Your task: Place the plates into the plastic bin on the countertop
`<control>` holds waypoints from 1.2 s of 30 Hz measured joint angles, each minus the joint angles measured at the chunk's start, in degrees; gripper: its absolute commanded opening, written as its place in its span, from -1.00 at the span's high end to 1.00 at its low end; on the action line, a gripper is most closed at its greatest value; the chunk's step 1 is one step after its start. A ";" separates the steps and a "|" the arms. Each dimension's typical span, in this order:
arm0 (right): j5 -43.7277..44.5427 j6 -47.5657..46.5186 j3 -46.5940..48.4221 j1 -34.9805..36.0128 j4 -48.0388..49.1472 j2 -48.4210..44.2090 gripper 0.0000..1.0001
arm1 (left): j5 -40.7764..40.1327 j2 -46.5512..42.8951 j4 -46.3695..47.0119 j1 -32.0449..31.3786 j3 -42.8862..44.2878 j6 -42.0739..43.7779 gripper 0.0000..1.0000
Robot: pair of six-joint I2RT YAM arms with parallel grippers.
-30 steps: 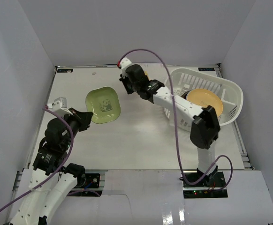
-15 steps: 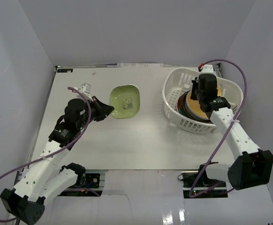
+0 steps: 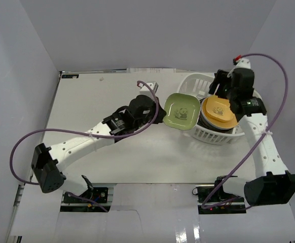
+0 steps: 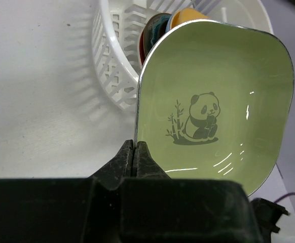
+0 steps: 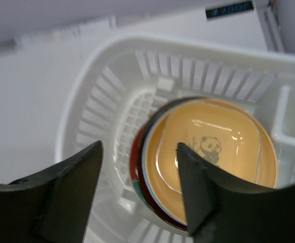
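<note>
Green panda plate [image 3: 182, 111]: square with rounded corners; it was held in the air at the left side of the plastic bin [image 3: 208, 134], overlapping the rim in the top view; it stood tilted up on its edge, face toward the camera; it was not yet inside.
Left gripper [image 4: 135, 152]: the jaws were pressed together on the thin rim of the green panda plate, at one edge only; the rest of the plate hung free beyond the fingers; probably the rim was taken because a flat dish offers no other place to pinch.
Plastic bin: white, with slotted walls; it sat at the far right of the countertop [image 3: 102, 96], within reach of both arms.
Stack of plates [image 5: 136, 164]: it lay flat on the bottom of the bin; the yellow panda plate [image 5: 208, 152] was on top, and blue, dark-red and teal rims showed under it; stacking flat leaves room for one more dish.
Right gripper [image 5: 139, 152]: it hung above the stack, the jaws wide apart, with nothing between them.
Step in hand: in my judgement, carrying the last loose plate over the rim.
Risk: the one-edge pinch could let the plate swing or slip; the right arm over the stack could block the way.
</note>
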 measured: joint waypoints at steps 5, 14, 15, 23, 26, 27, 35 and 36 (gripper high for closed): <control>-1.86 2.58 16.46 -2.45 -0.92 -4.92 0.84 | -4.83 12.31 -0.35 -4.04 10.80 1.27 1.00; -12.15 8.07 9.70 -2.38 2.89 -23.19 0.84 | -9.22 37.57 -0.20 -7.96 38.73 2.29 1.00; -12.81 8.20 8.46 -2.38 2.75 -23.93 0.84 | -9.62 40.33 -0.61 -8.00 42.01 2.51 1.00; -15.65 8.52 1.97 -2.38 0.50 -26.53 0.83 | -12.04 60.00 -0.70 -7.93 65.81 4.79 1.00; -15.89 8.50 0.44 -2.38 -0.04 -28.46 0.82 | -12.39 62.77 0.35 -7.93 66.47 5.79 1.00; -15.89 8.50 0.07 -2.38 -0.24 -29.00 0.81 | -12.63 63.28 0.37 -7.93 66.38 6.05 1.00; -15.63 8.22 -0.20 -2.38 -0.76 -31.10 0.77 | -13.22 63.76 3.61 -7.41 65.70 8.20 -0.45; -15.47 8.15 0.09 -2.38 -0.94 -31.08 0.77 | -13.16 63.73 4.20 -7.30 65.70 8.28 -0.45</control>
